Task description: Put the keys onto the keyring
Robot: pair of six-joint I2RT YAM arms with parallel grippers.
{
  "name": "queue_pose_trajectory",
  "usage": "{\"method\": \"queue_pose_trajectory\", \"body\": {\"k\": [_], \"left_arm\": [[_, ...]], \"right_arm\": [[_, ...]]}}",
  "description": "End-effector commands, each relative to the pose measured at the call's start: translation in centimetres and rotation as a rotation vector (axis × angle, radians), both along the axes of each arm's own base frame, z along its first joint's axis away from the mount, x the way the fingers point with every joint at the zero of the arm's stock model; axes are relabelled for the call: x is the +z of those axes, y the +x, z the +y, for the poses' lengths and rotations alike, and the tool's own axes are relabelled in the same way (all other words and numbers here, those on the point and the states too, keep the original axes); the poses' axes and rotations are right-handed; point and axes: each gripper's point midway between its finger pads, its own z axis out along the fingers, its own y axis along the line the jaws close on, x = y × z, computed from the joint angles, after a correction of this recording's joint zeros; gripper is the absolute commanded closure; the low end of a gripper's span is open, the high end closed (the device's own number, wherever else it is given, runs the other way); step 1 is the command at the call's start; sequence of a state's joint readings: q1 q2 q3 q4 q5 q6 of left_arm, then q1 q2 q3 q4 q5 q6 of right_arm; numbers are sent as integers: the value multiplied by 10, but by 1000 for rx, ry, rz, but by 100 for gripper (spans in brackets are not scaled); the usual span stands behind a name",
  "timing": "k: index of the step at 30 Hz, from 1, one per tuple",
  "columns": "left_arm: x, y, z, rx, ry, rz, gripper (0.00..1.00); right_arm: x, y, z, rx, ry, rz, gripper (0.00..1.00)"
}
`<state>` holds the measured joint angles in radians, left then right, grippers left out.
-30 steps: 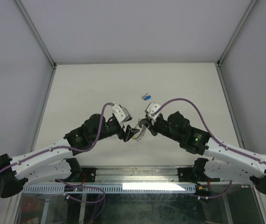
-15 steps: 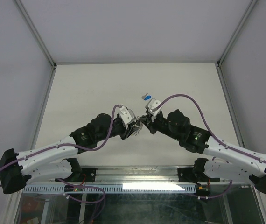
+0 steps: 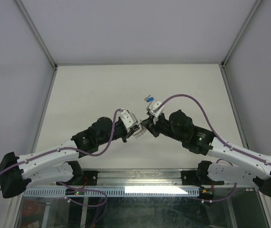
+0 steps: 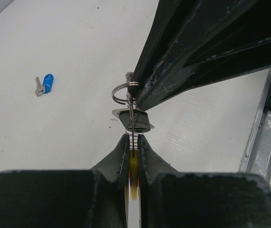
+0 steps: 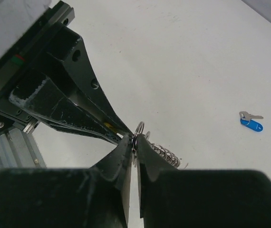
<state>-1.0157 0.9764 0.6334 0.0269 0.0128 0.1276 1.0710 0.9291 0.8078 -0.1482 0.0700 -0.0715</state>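
Quick count from where I'm standing: two arms, two grippers, one keyring, and two keys I can make out.

The left gripper (image 4: 133, 141) is clamped tight on the yellow bit of the keyring (image 5: 165, 155). The right gripper (image 5: 134, 142) is all but closed, just a hairline gap, pinching a thin wire loop (image 4: 120, 93). The tips meet nose to nose over the middle of the table (image 3: 88, 95), toward its near side, with the ring held between them. A plain silver key (image 4: 133, 120) sits right at the tips, but I can't tell if it's threaded on anything.

The blue-headed key (image 3: 149, 99) lies alone on the table just beyond the right wrist, apart from both grippers.

There's lots of bare tabletop on the far side and out to both sides. The metal rail (image 4: 265, 142) at the near edge is close by.

From overhead the ring is only a pale smudge. The left wrist view gives you the silver key and loop, and the right wrist view shows the ribbed coil.
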Motion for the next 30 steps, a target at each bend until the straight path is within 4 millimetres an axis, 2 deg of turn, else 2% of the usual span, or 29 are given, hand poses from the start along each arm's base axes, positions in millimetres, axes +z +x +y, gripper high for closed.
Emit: {"method": "queue_pose_trajectory", "body": {"k": [1,8,10,13,16,19,24,30], "left_arm": [[20,-9,-8,-54,-95,-42,100],[20,-15,-9,-74,-130,-28,100],[22,-16,-10,-78,-151,-28,100],[28,-19,-7,-76,-200,-34,100],[37,-20,-2,-60,-248,-49,100],[45,-21,4,-46,-284,-59,100],[60,-25,13,-37,-363,-87,100],[77,-37,21,-88,-436,-177,100]], "right_arm": [[55,-12,17,87,158,-40,87],[68,-27,21,160,254,-34,74],[74,-25,14,131,269,-49,72],[75,-11,-4,14,257,-66,72],[65,-1,-23,-101,210,-29,71],[61,-3,-31,-120,184,4,70],[67,-13,-35,-71,233,-29,67],[88,-45,-27,192,274,-284,67]]}}
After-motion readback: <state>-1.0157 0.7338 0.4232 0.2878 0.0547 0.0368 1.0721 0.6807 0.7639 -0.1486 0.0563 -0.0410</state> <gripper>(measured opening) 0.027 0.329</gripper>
